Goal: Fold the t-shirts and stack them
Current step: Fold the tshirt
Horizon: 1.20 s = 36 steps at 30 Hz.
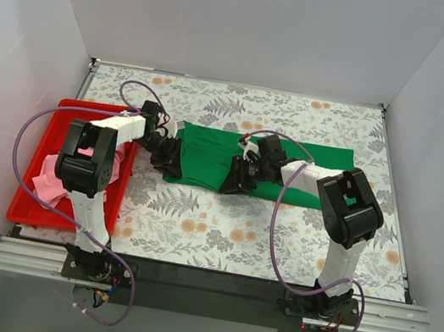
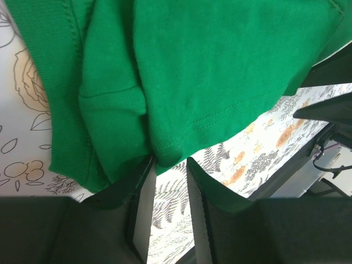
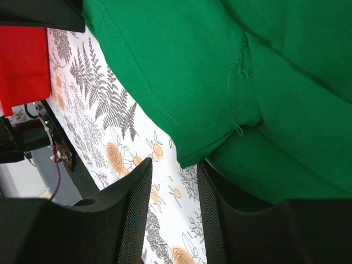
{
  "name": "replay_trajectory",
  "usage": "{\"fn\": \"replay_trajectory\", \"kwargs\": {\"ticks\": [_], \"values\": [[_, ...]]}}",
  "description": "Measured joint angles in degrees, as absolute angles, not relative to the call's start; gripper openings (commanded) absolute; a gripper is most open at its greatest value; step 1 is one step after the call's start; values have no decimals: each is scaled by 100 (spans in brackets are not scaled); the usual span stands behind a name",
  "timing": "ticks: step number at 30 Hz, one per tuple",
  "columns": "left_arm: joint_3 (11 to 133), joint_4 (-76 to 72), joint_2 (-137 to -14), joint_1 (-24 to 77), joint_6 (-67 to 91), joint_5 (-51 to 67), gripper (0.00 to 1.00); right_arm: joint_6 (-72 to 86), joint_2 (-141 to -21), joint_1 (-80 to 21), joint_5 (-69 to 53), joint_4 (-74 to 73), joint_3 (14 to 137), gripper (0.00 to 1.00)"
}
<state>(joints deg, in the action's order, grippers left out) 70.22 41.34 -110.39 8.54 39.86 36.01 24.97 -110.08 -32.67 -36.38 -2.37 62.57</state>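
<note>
Stance: left gripper [image 2: 169,168] and right gripper [image 3: 175,165] both sit low at the near edge of the green shirt [image 1: 206,156].
Left gripper: jaws part-way apart, with table print showing in the gap. A bunched hem corner sits right at the fingertips, not visibly clamped.
Right gripper: jaws likewise parted. The hem's folded corner lies at the mouth, and no firm pinch shows.
Green shirt: flat on the table [image 1: 193,230], mid-table, layers overlapping into a long band.
Long axis: runs left to right, parallel to the near table edge.
Bearing: the cloth lies away from both grippers, toward the far wall. The fingers point into it from the near side.
Spacing: left gripper is at the near-left corner, right gripper about mid-length. The band's right end lies beyond both.
Nearer arm: left for the left end, right for everything past the middle.
Next move, my guess: pinch the hem at both points, then carry it over the band. The two grippers would need to travel together or the edge will skew.
Pink shirt: heaped in the tray [image 1: 25,207] at the table's left side, well apart from the green one.
</note>
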Motion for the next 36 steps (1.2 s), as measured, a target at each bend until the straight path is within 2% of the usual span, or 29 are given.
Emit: {"fn": "replay_trajectory", "kwargs": {"ticks": [2, 6, 8, 11, 13, 16, 23, 30, 36], "values": [[7022, 4134, -11041, 856, 3983, 3649, 24, 2528, -11008, -3267, -3640, -237, 6257, 40], [7022, 4139, -11041, 873, 3986, 3691, 21, 2543, -11008, -3267, -3642, -235, 6257, 25], [7022, 4139, -11039, 886, 3983, 3695, 18, 2552, -11008, -3267, -3645, -235, 6257, 22], [7022, 4145, -11039, 893, 3988, 3695, 11, 2552, -11008, -3267, -3662, -233, 6257, 7], [7022, 4152, -11039, 897, 3975, 3695, 6, 2565, -11008, -3267, -3662, -235, 6257, 1], [7022, 4154, -11039, 897, 3959, 3695, 0, 2561, -11008, -3267, -3669, -235, 6259, 1], [7314, 4320, -11039, 897, 3929, 3695, 0, 2561, -11008, -3238, -3771, -158, 6386, 1], [8237, 4423, -11078, 897, 3922, 3795, 0, 2580, -11008, -3050, -3833, 45, 6534, 1], [9273, 4421, -11627, 897, 3955, 3874, 0, 2679, -11013, -2644, -3835, 303, 6681, 1]]}}
